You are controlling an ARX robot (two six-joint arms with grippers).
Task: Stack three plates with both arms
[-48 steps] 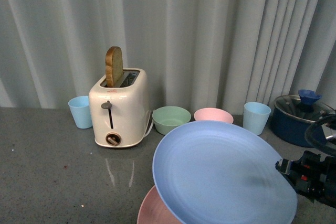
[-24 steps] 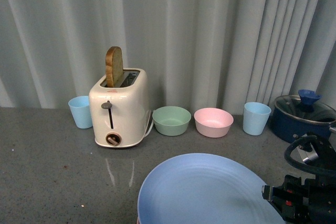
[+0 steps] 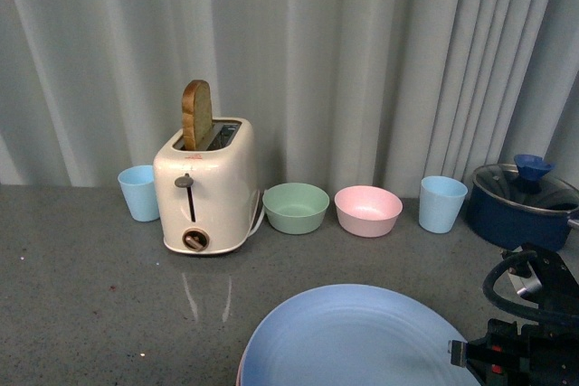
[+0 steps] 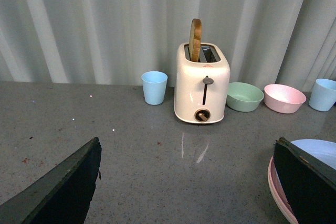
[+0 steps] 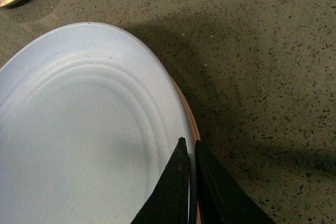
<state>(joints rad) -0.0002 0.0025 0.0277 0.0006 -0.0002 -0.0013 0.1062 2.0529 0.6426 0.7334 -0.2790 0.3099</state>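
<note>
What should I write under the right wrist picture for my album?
Right pincer pinching the rim of the blue plate above a pink plate.

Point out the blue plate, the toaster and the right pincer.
blue plate (image 3: 353, 341): front view, middle of its face.
toaster (image 3: 206, 189): front view, front panel beside the lever.
right pincer (image 5: 191, 167): right wrist view, between the fingertips clamping the blue plate's rim.

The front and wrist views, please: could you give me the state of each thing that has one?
Blue plate: pinched at its rim, lying on the pink plate.
Right gripper: shut on the blue plate.
Left gripper: open, empty.
Toaster: bread sticking up from the slot.
Pot: lid on.
Green bowl: empty.
Pink bowl: empty.
</note>
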